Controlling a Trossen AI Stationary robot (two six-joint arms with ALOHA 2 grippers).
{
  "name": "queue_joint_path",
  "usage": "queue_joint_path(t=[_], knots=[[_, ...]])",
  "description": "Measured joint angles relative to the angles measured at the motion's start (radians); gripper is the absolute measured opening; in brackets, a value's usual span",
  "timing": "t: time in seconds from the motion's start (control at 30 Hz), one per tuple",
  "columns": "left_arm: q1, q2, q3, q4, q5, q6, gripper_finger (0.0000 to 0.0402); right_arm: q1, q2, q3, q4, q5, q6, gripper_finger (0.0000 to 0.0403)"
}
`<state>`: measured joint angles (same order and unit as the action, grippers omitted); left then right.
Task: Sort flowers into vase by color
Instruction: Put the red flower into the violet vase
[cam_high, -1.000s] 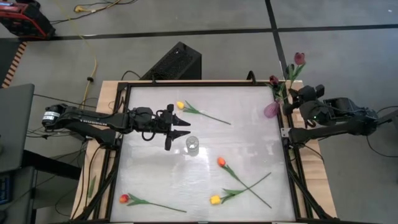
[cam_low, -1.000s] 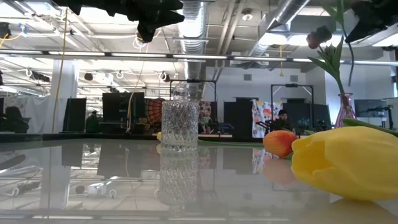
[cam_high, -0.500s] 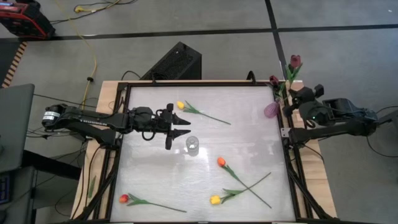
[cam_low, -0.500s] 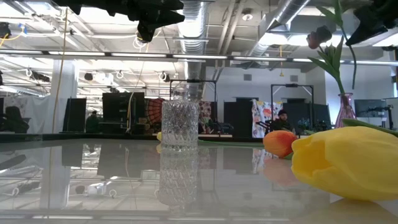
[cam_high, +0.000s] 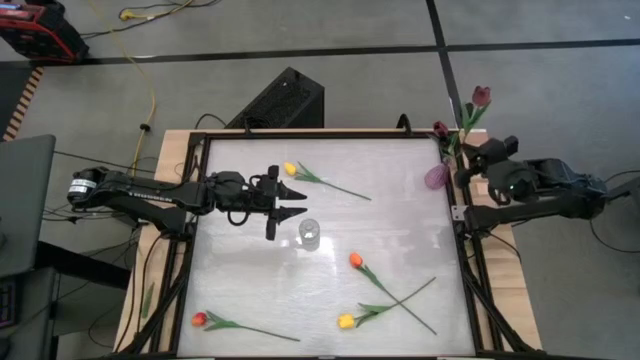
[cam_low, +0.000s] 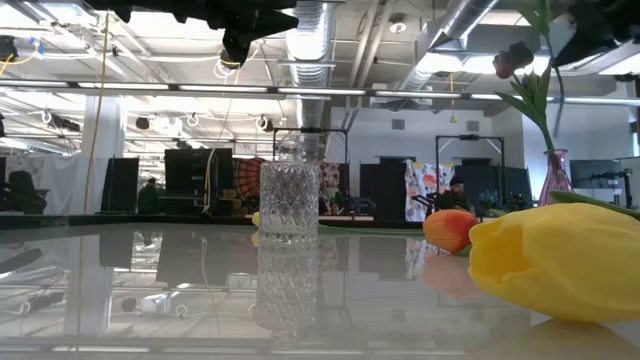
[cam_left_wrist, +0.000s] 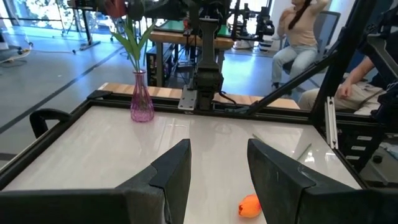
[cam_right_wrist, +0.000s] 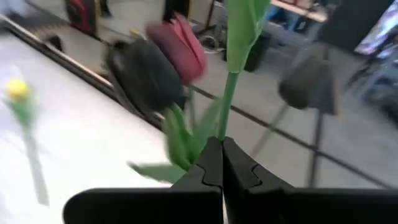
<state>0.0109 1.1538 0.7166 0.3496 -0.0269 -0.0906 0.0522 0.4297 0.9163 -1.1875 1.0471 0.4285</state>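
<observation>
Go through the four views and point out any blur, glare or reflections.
Right wrist view: the dark maroon tulip heads and green stem pinched by the right gripper are blurred. Low view: the glossy white tabletop mirrors the clear cut-glass vase; the near yellow tulip head looms large. Left wrist view: sheen beside the pink glass vase. High view: mild glare mid-table.

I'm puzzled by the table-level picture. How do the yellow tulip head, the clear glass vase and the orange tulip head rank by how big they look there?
1. Yellow tulip head, though it lies nearest the camera, which inflates it.
2. Clear glass vase.
3. Orange tulip head.
</observation>
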Motion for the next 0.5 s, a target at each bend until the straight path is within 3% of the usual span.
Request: queue_joint_path(t=[0.23,0.5], knots=[[0.000,0.000,0.000,0.000,0.000,0.018,0.0147,-0.002,0.002,0.058,0.120,-0.206,0.010,0.0018],[0.000,0.000,0.000,-0.008,0.002,0.029,0.0147,-0.001,0.002,0.186,0.110,-0.280,0.008,0.0018]])
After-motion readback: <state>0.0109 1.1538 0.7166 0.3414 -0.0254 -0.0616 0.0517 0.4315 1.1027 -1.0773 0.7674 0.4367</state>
